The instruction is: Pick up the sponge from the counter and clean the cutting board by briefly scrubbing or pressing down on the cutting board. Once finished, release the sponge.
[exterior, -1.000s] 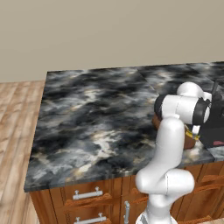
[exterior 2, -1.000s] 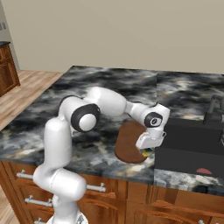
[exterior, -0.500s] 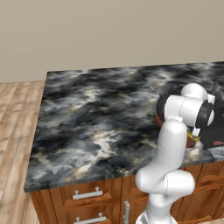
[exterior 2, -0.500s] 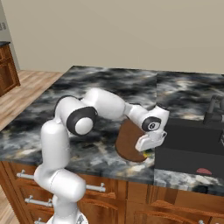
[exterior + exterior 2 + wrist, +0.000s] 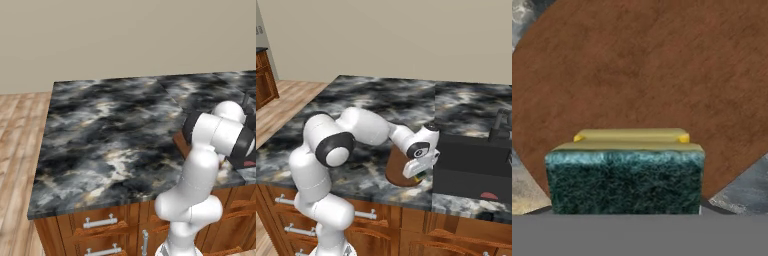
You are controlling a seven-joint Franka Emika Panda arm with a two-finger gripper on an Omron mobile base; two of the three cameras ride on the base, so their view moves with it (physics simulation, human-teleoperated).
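The sponge (image 5: 626, 175), dark green over yellow, sits right in front of the hand camera and hides the fingertips. Behind it spreads the reddish-brown cutting board (image 5: 652, 75). In the right base view my gripper (image 5: 415, 171) points down over the front right part of the cutting board (image 5: 396, 167), shut on the sponge (image 5: 418, 176), which peeks out below the hand. I cannot tell whether the sponge touches the board. A sliver of the board (image 5: 181, 142) shows behind the arm in the left base view. The board lies on the dark marbled counter (image 5: 371, 100).
A black sink basin (image 5: 471, 165) lies right beside the board on its right, with a dark faucet (image 5: 501, 125) behind it. The counter's front edge runs just before the board, over wooden drawers with silver handles (image 5: 293, 230). A wide stretch of counter (image 5: 110, 135) extends left.
The hand with the sponge has shifted a little toward the counter's front edge and lower over the board. The arm's elbow has swung left and toward the front.
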